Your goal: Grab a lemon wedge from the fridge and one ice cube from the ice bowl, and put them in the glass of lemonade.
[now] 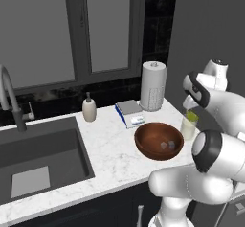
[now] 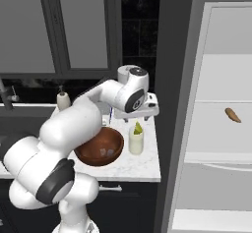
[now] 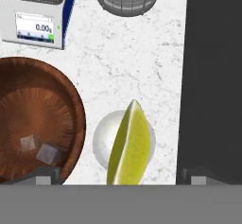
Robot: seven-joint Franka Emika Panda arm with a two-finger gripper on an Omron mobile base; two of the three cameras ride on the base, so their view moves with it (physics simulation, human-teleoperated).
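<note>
A: Bowl left of glass, two cubes inside. Wedge stands in the glass.
B: Gripper above it, fingers apart, holding nothing. Wedge step looks finished; next, shift left for one cube.

- Glossy reddish-brown wood grain on the ice bowl, fine lines radiating from its centre.
- Polished white marble with faint grey veins across the surface.
- Clear, smooth glass of lemonade, pale milky liquid inside.
- Waxy yellow-green rind on the lemon wedge.
- Frosted, translucent ice cubes.
- Matt white paper on the towel roll.
- Matt grey metal sink.
- Shiny white plastic shell on the arm.
</note>
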